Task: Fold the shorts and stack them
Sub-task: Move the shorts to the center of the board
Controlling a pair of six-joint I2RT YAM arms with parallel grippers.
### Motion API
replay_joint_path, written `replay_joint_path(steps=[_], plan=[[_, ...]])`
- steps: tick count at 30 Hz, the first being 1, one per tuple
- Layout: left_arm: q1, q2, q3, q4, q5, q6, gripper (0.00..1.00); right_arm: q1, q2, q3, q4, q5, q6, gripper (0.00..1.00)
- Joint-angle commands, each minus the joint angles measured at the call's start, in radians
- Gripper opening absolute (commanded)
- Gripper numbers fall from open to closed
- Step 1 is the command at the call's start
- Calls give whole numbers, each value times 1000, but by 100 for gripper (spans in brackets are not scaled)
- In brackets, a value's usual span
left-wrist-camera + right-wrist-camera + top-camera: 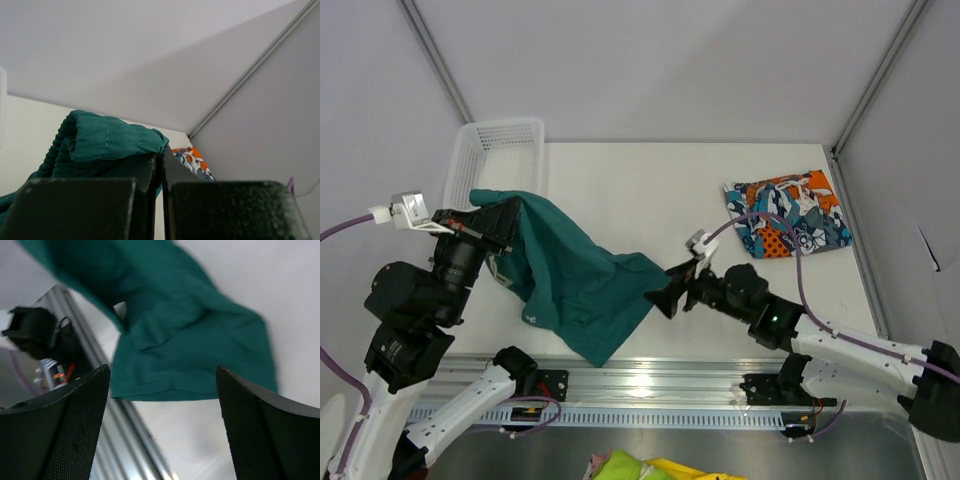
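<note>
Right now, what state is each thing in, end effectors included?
teal shorts: unfolded, one end held up, rest draped on the table.
patchwork shorts: folded, lying flat.
basket: upright.
left end effector: shut on teal shorts.
right end effector: open, holding nothing.

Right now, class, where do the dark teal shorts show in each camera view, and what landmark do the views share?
Top external: teal shorts left of centre, hanging from the left gripper.
Left wrist: lower left, bunched above the shut fingers.
Right wrist: top and centre, beyond the open right gripper.
Shared landmark: the white table.
</note>
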Motion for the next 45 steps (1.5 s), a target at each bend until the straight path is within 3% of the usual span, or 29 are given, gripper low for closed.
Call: replay_joint_path(steps=[1, 8, 21, 30, 38, 45], plan=[[-5, 32, 45, -16, -34, -13, 0, 225, 79, 77, -21, 133, 4, 86], [-5, 63, 78, -68, -55, -50, 0, 427, 410, 189, 109, 304, 51, 83], [-5, 67, 147, -134, -95, -97, 0, 532, 836, 344, 378, 424, 98, 88], [-5, 83, 183, -162, -106, -110, 0, 590, 969, 398, 547, 481, 81, 89], [-5, 90, 192, -165, -108, -136, 0, 628, 1035, 427, 542, 603, 104, 87], [-5, 92, 186, -168, -109, -146, 0, 631, 1071, 469, 512, 634, 113, 79]])
